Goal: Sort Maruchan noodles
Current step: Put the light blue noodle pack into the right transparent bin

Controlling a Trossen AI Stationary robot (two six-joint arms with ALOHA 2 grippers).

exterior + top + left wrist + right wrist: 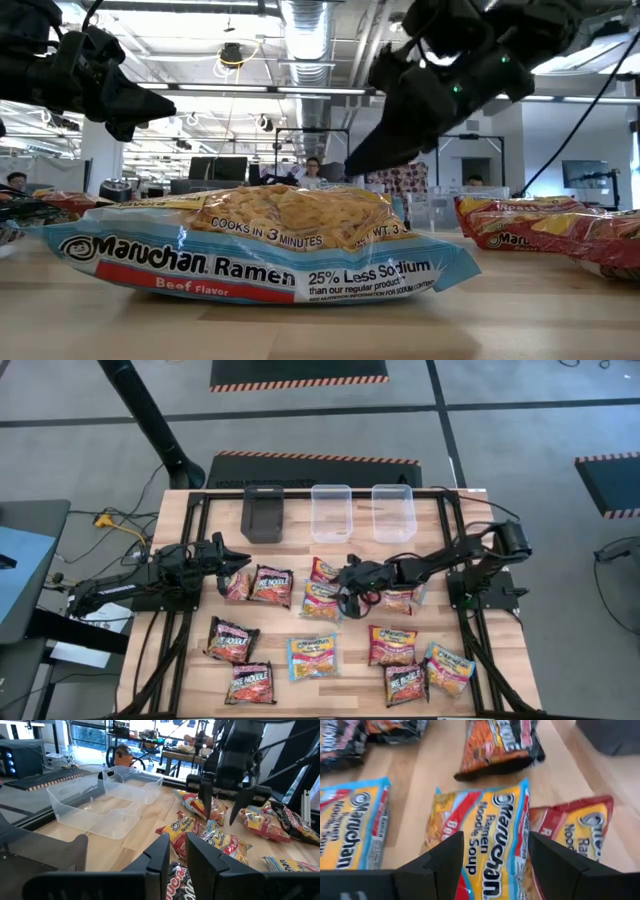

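Several Maruchan packets lie flat on the wooden table (300,625). My left gripper (238,560) hangs a little above two dark packets (240,584) (272,586). Its fingers (178,852) stand a narrow gap apart, and a dark packet (175,880) shows below them. My right gripper (348,600) is part open and points down over a yellow packet with blue edges (485,845) (322,600) at mid-table. Its two fingers stand on either side of the packet, above it. A red-yellow packet (575,830) lies beside it.
A black bin (263,512) and two clear bins (331,512) (393,512) stand in a row at the far edge. More packets lie toward the near edge: a light blue one (312,657), dark ones (232,640) (250,683) (406,683) and red-yellow ones (392,645) (450,668).
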